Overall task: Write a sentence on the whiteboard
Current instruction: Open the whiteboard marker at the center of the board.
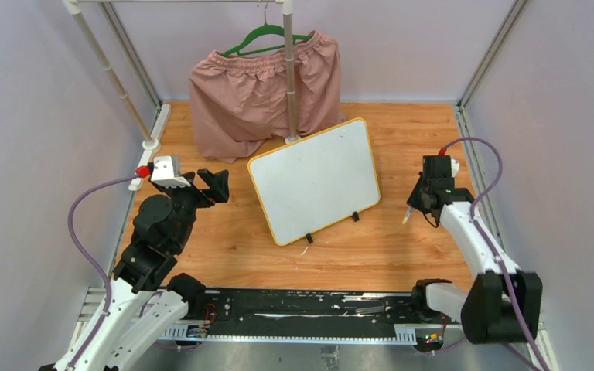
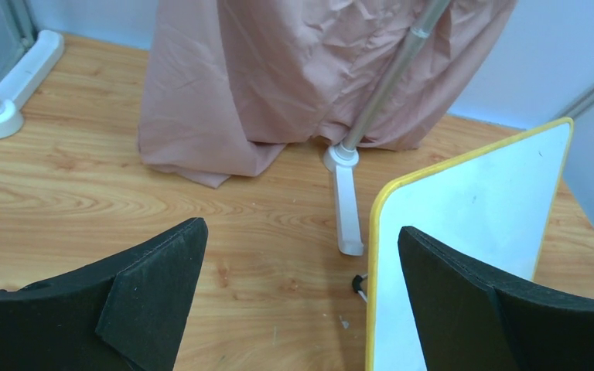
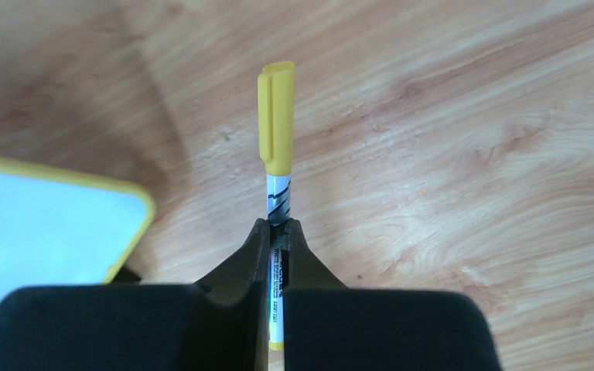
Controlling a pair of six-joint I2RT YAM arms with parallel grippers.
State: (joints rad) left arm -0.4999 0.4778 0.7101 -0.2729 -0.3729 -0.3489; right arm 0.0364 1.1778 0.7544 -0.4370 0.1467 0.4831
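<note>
The task is past its very start. The whiteboard point(image 1: 315, 179) stands propped on the table point(image 1: 224, 239), tilted back on its feet point(image 1: 308, 238), and its white face is blank: no orange writing shows on it in any view, so the whole sentence is left to do.

What is done is the pick-up of the tool. To the right of the whiteboard, near its lower right corner but not touching it, the right gripper point(image 1: 421, 199) is clamped on a marker point(image 3: 278, 197), jaws pressed tight on the barrel. The yellow cap point(image 3: 277, 116) is on the marker, so by my reading the cap must come off before any stroke can be made. After that the tip has to be carried to the board and the words written.

To the left of the whiteboard, well apart from it, the left gripper point(image 1: 195, 182) hangs with its jaws spread wide and nothing between them. In its wrist view the board's yellow edge lies beside its right finger.

Counted:
- one whiteboard, with two black feet showing
- one marker with one cap
- two grippers
- behind the whiteboard, one pair of pink shorts point(image 1: 263, 85) on one green hanger point(image 1: 267, 35), hung from one rack point(image 1: 108, 69)
</note>
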